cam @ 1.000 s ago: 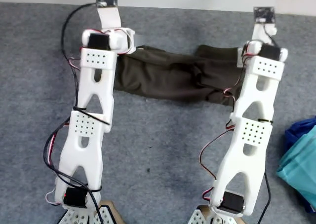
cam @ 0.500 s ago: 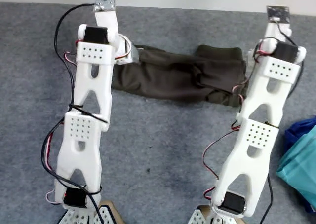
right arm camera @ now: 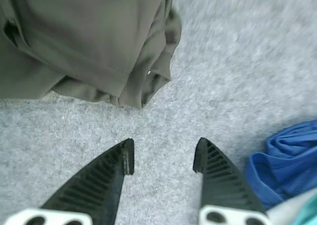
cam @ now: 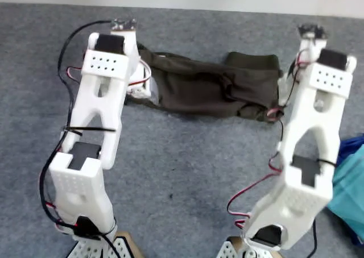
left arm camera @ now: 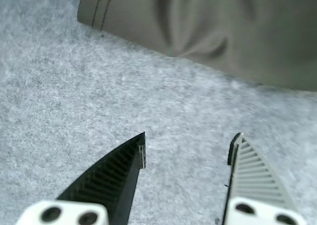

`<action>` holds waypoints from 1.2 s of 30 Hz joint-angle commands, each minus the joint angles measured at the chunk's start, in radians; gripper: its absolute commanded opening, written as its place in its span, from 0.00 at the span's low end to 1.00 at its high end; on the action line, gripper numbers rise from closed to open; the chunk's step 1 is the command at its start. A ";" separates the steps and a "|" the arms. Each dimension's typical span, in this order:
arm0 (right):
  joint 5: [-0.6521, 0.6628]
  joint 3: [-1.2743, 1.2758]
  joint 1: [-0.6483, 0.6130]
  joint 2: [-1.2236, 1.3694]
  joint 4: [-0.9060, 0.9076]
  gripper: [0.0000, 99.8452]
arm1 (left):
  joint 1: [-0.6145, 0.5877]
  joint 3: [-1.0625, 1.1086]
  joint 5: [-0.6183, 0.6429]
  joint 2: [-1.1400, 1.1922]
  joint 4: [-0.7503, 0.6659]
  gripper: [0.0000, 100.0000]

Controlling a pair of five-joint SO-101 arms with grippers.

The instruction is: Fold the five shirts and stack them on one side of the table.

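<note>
Both sets of jaws are sitting released, nothing between them. My left gripper is hovering over the bare grey table, near the stitched edge of the olive shirt but not touching it. My right gripper is hanging over the table too, near the shirt's bunched, layered end and also apart from it.

From the high view, the olive shirt is lying as a long crumpled band across the far part of the table, running from about 11 to 1 o'clock. My left arm is covering its 11 o'clock end, and my right arm is standing at its 1 o'clock end.

A blue shirt is lying bunched at the 4 o'clock edge of the table. A teal shirt is touching it, just toward 5 o'clock. Both are sitting well apart from the olive one. Can't tell whether the teal one is folded.
</note>
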 commanded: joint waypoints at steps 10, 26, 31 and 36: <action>0.011 0.740 -0.036 -0.271 -0.621 0.21 | -0.082 0.323 -0.043 -0.056 -0.480 0.28; -0.072 0.555 -0.058 0.061 -0.679 0.21 | -0.148 0.298 -0.058 0.148 -0.727 0.28; -0.072 0.555 -0.059 0.061 -0.702 0.21 | -0.174 0.193 -0.071 0.242 -0.683 0.28; -0.072 0.555 -0.059 0.065 -0.708 0.11 | -0.191 0.159 -0.072 0.245 -0.643 0.27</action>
